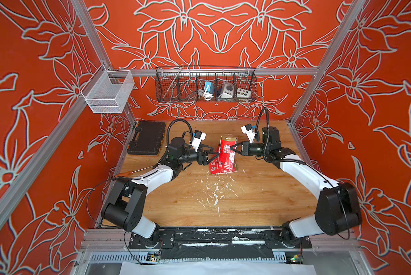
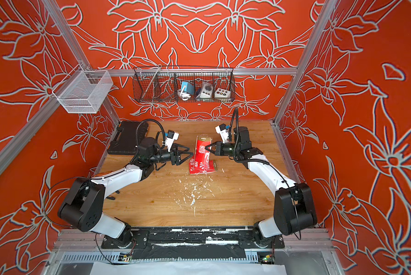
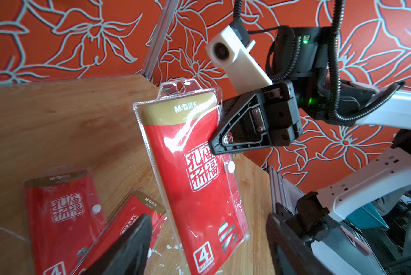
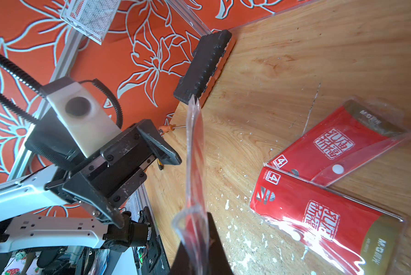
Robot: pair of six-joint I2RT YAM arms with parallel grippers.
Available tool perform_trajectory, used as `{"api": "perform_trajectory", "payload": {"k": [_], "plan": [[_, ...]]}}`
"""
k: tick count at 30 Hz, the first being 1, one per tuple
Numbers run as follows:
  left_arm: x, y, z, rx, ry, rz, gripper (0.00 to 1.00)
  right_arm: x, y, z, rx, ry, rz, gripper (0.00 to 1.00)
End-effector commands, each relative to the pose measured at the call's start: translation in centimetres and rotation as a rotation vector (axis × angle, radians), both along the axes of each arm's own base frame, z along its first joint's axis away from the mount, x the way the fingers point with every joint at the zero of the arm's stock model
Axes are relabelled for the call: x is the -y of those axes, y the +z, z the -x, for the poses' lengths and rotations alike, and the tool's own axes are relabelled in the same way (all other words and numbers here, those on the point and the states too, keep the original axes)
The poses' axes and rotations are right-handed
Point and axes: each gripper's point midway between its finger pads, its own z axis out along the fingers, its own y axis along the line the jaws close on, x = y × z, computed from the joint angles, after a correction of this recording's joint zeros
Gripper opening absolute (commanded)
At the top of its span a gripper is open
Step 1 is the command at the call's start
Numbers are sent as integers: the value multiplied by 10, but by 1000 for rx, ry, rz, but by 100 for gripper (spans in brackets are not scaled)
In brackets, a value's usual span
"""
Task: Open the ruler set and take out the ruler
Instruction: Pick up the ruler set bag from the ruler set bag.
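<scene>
Your right gripper (image 3: 213, 149) is pinched shut on one side edge of the ruler set (image 3: 190, 166), holding that red pack upright over the table (image 1: 247, 197), with its gold header uppermost. Your left gripper (image 1: 215, 157) has its jaws spread wide just beside the pack's opposite edge and grips nothing. You cannot tell whether the pack's lower end touches the wood. Two spare packs (image 4: 319, 219) lie flat and overlapping below it. A black case (image 1: 147, 140) sits well apart at the table's far left corner.
</scene>
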Motion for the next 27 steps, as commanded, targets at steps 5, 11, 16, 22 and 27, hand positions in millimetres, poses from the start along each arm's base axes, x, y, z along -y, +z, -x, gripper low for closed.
{"api": "perform_trajectory", "payload": {"k": [5, 11, 16, 22, 27], "plan": [[4, 11, 7, 48, -67, 18, 76, -12, 21, 24, 31, 101, -29, 0], [14, 13, 9, 58, -105, 10, 76, -21, 32, 32, 50, 134, -47, 0], [18, 9, 13, 50, -131, 10, 73, -26, 42, 33, 71, 147, -59, 0], [22, 3, 20, 38, -172, 17, 67, -30, 54, 31, 97, 153, -74, 0], [25, 9, 26, 52, -207, 36, 55, -35, 56, 29, 97, 166, -78, 0]]}}
